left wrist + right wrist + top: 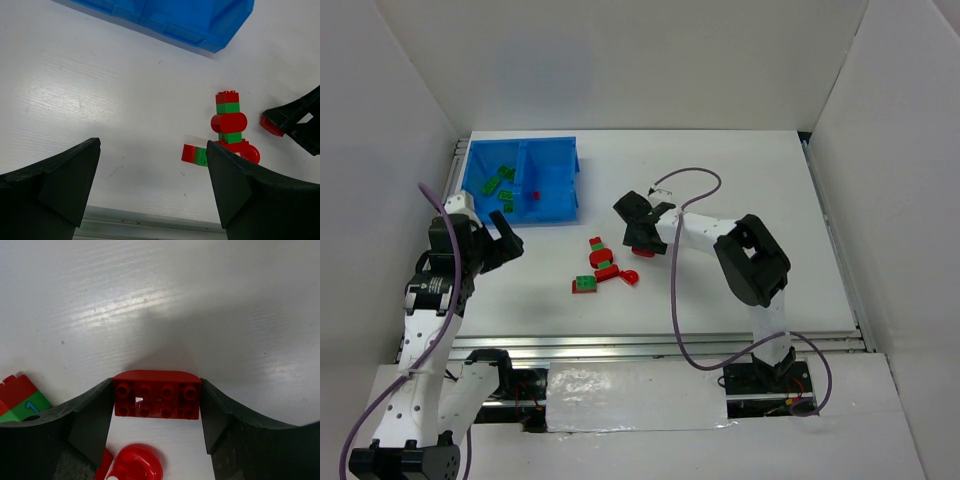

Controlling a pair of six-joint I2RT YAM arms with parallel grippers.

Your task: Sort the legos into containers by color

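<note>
The blue bin (523, 146) stands at the far left. Several green legos (498, 185) lie in its left compartment and one red lego (534, 195) in its right. A loose cluster of red and green legos (600, 265) lies mid-table; it also shows in the left wrist view (230, 125), with a red-green brick (195, 154) in front. My right gripper (642, 238) is shut on a red brick (156, 400), just right of the cluster and low over the table. My left gripper (505, 243) is open and empty, left of the cluster.
A red ring piece (135, 462) and a red-green brick (20, 400) lie close to the left of the right gripper. White walls enclose the table on three sides. A metal rail (650, 345) runs along the near edge. A cable (677, 300) loops by the right arm.
</note>
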